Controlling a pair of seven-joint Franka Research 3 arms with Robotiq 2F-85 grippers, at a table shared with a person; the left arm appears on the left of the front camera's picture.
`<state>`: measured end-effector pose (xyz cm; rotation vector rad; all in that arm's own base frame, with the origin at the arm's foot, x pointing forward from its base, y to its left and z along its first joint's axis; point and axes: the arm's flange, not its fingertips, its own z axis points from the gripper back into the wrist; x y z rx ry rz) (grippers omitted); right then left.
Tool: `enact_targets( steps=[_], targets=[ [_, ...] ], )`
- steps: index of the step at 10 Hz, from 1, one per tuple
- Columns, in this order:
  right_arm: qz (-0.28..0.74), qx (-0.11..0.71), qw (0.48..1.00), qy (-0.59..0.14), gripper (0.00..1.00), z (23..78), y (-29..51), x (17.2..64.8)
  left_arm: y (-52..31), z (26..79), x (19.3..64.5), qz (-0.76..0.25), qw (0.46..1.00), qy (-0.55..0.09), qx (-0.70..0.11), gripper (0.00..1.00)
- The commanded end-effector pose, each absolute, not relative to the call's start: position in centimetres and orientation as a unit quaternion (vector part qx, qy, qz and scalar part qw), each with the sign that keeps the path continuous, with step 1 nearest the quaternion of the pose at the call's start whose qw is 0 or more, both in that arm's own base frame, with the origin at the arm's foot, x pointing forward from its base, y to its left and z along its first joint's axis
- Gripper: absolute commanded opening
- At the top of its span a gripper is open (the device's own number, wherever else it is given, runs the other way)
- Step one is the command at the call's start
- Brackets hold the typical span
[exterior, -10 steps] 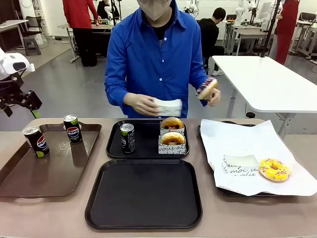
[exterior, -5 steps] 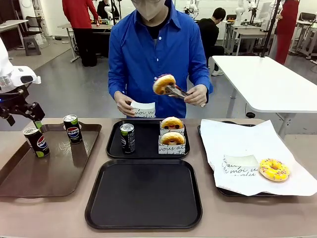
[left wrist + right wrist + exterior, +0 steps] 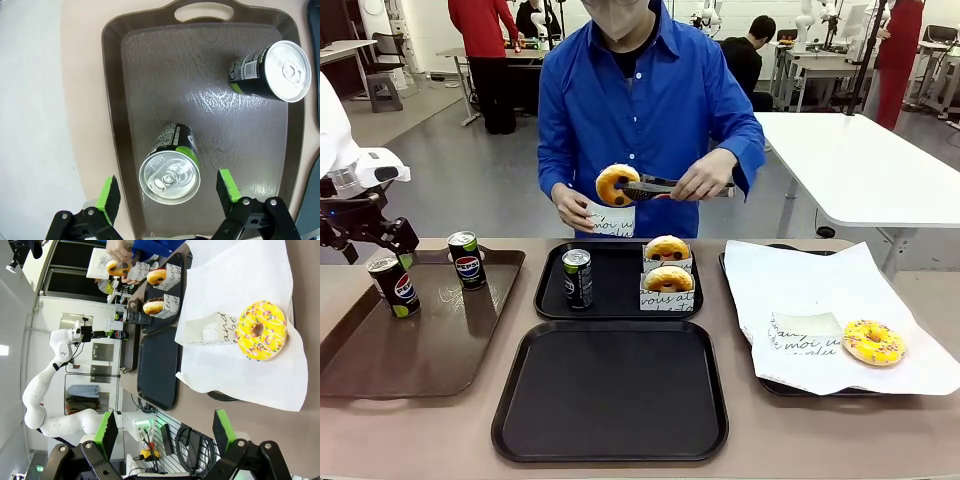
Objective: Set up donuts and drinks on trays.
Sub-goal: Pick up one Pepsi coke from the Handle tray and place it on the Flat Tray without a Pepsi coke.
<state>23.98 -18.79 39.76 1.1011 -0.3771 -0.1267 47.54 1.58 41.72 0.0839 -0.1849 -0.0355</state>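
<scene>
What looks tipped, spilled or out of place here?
Nothing stands out. Two slim black Pepsi cans stand upright on the glossy brown tray, a third on the far matte black tray; nothing has spilled.

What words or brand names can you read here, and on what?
"PEPSI": can on the brown tray.
"vous al...": paper sleeve on the far black tray, script cut off.
"moi u...": sleeve in the person's hand; likewise the flat sleeve.
Other print on that can: too small to read.

My left arm: white rounded shell. Both left pincer and right pincer: black linkage frames, green pads, round pivot screws.
</scene>
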Motion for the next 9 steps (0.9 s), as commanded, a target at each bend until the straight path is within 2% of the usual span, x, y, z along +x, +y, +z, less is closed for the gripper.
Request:
enact_targets(
  steps=[1,9],
  targets=[
    [-0.055,0.527,0.827,-0.185,1.0,39.7,-18.8,24.1,1.9,41.3,48.3,-0.001,0.994,-0.098,0.042,1.0],
    [-0.055,0.527,0.827,-0.185,1.0,39.7,-18.8,24.1,3.2,39.8,49.7,0.029,0.996,-0.082,-0.004,1.0]
  ],
)
